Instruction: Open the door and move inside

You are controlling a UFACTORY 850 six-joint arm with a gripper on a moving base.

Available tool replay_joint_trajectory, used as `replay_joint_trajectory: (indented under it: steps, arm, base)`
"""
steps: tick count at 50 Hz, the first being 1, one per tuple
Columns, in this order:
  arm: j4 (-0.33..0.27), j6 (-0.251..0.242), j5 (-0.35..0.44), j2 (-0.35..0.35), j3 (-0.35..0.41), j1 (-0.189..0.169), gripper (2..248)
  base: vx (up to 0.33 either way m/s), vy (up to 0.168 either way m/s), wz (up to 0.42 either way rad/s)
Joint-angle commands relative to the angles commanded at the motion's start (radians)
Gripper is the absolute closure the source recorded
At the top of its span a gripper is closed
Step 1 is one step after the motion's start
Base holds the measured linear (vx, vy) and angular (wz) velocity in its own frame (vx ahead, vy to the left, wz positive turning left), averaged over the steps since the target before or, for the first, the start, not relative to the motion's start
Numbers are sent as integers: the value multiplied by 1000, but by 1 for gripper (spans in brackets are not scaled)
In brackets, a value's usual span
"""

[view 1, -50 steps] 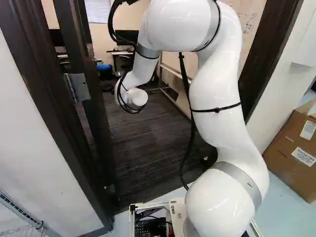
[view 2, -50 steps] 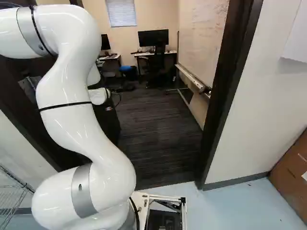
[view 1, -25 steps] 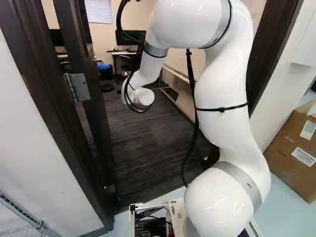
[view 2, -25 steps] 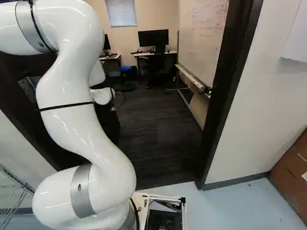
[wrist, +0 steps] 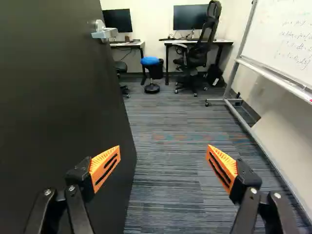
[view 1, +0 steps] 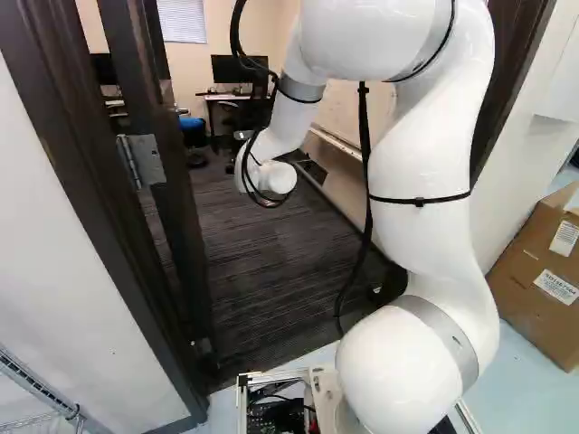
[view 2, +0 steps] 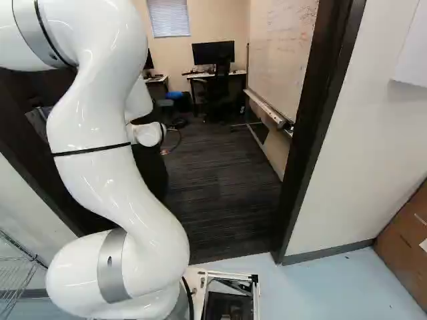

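- Gripper [wrist: 164, 158]: fingers spread wide, nothing between the orange pads [wrist: 105, 167].
- Door [wrist: 58, 97]: stands open into the room, hinged on the robot's left. Its dark face lies beside the gripper, behind one finger in the wrist view; contact between the two cannot be determined.
- Handle [wrist: 103, 32]: fitted near the door's far edge, ahead of the gripper and apart from it.
- Hinge [view 1: 142, 161]: metal, visible at the left of the left base view, between the door and the dark frame [view 1: 63, 145].
- Arm [view 2: 110, 173]: extends through the doorway, its wrist [view 1: 274, 177] above the carpet [wrist: 165, 185].
- Base [view 2: 251, 287]: located on the pale floor [view 2: 333, 287], at the doorway.
- Whiteboard [wrist: 282, 36]: on the robot's right inside the room, on a wheeled stand, with writing on its surface.
- Office chair [wrist: 201, 48]: at a desk [wrist: 224, 42] ahead of the gripper, at the far wall.
- Stool [wrist: 150, 61]: blue seat, near the chair.
- Box [view 1: 534, 280]: cardboard, outside the room, at the right of the left base view.
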Motion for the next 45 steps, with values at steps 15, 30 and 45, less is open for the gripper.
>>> replay_joint_trajectory:
  steps: [15,30,45]
  arm:
    - [-26,0,0,43,54,-36,3]
    - [-28,0,0,57,70,-46,3]
    - [-30,0,2,85,100,-59,3]
  base:
    - [0,0,0]
    - [0,0,0]
    - [0,0,0]
